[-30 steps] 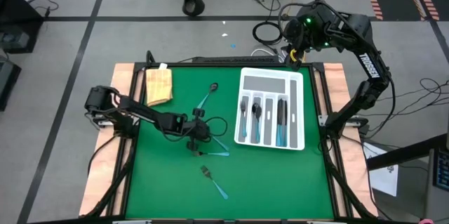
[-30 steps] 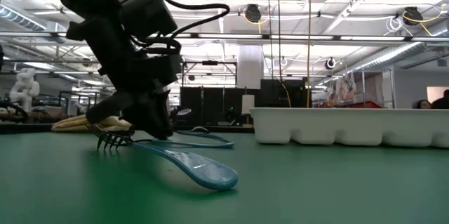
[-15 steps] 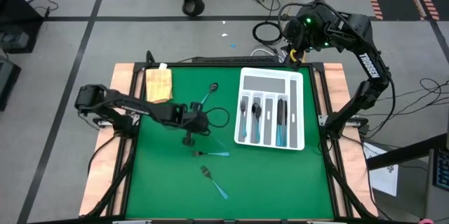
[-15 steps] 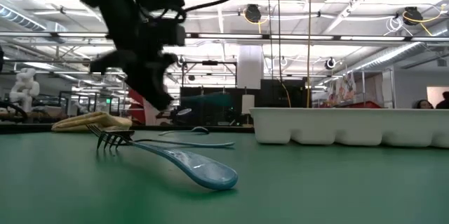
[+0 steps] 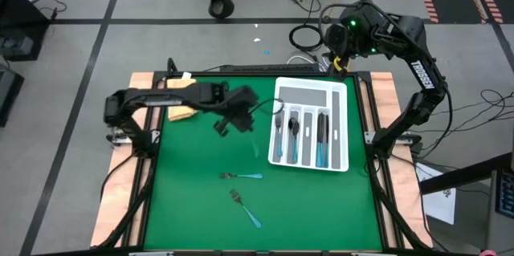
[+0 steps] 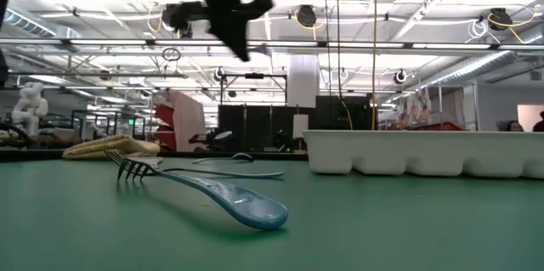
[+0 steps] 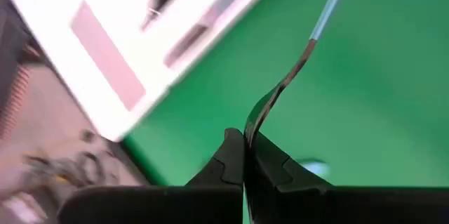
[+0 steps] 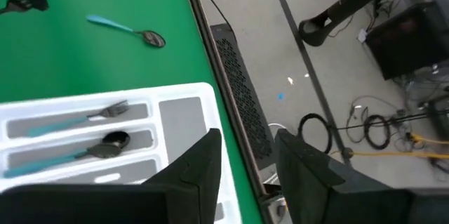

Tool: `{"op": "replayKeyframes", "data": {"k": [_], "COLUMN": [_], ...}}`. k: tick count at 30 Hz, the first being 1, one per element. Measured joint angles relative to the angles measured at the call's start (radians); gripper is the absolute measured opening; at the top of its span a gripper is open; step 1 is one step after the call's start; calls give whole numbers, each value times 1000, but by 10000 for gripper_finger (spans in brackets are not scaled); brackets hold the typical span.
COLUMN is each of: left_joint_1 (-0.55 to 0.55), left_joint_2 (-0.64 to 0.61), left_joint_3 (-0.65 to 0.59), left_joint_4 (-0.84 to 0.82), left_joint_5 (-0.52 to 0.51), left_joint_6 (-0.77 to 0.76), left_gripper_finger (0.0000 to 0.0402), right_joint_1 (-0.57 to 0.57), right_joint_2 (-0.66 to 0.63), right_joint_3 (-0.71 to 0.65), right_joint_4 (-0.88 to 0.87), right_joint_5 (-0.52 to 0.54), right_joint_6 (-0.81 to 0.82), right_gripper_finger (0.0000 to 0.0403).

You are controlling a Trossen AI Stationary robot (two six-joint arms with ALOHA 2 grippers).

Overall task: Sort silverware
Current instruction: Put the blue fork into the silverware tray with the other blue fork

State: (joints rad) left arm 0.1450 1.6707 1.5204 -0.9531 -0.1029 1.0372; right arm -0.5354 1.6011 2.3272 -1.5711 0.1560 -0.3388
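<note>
Left gripper point(image 7: 244, 155) pinches fork point(image 7: 280, 87), handle outward, seemingly trayward.

In the left wrist view the white tray point(image 7: 126, 41) is blurred, so its contents cannot be told, and the held utensil's handle point(image 7: 330, 3) is cut off by the edge. In the low view the left arm point(image 6: 225, 3) is a dark blur (its top cropped).

Matt green felt table point(image 5: 321, 208), glossy white plastic tray point(image 5: 341, 128).
</note>
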Motion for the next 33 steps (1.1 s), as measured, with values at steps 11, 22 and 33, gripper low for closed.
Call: {"op": "replayKeyframes", "data": {"k": [11, 22, 33], "left_joint_1": [69, 71, 74], "left_joint_2": [327, 550, 597], "left_joint_3": [334, 465, 465], "left_joint_4": [-6, 54, 46], "left_joint_5": [48, 70, 104], "left_joint_6": [448, 498, 488], "left_gripper_finger": [1, 1, 11], "right_joint_1": [-80, -141, -146], "right_joint_2": [0, 0, 0], "right_joint_3": [0, 0, 0], "right_joint_4": [0, 0, 0], "right_joint_5": [5, -5, -7], "right_joint_6": [-86, -118, -118], "right_gripper_finger": [121, 121, 121]}}
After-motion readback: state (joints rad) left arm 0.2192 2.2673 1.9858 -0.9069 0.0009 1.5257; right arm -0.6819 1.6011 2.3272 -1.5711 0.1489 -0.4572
